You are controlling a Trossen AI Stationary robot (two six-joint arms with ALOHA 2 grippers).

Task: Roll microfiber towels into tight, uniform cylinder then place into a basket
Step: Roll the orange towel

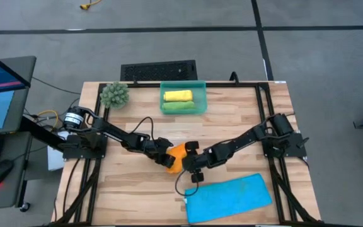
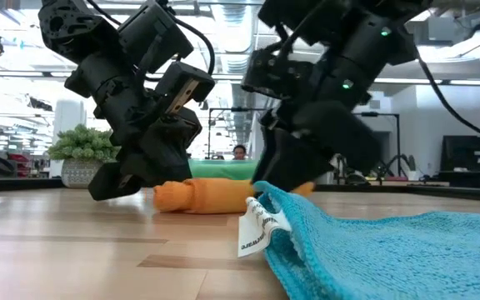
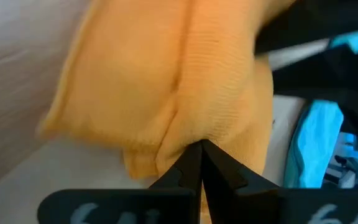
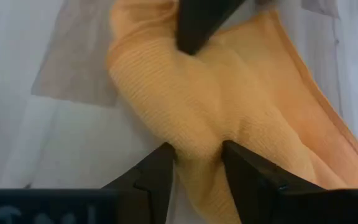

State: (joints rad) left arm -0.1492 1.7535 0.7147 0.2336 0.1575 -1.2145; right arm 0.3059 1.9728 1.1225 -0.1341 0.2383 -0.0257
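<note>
The orange towel (image 1: 176, 157), loosely rolled, lies on the wooden table's middle (image 2: 207, 196) between my two grippers. My left gripper (image 1: 166, 155) is shut and meets the roll from the table's left (image 3: 201, 152). My right gripper (image 1: 191, 162) comes from the right, its fingers closing on the roll (image 4: 197, 158). The blue towel (image 1: 229, 197) lies flat near the front edge (image 2: 373, 250). The teal basket (image 1: 200, 101) at the far middle holds a yellow roll (image 1: 177, 95) and a green roll (image 1: 177, 106). My left gripper presses its shut fingertips (image 3: 194, 163) into the orange roll's near-left side (image 3: 185, 134), slanting down from the table's left. The roll rests on the table. My right gripper is closing on a thick ridge of the rolled orange cloth (image 4: 197, 140) between its two fingers (image 4: 160, 165), several layers, slanting down from the table's right. The fingers straddle the roll across its width. The roll lies on the table, with a loose flap (image 4: 316, 118) spread beside it.
A spiky green plant ball (image 1: 115, 94) stands at the far left of the table. The blue towel's tag (image 2: 252, 233) sticks up at its corner, close to the right gripper. A black frame edges the table's sides (image 1: 263, 107).
</note>
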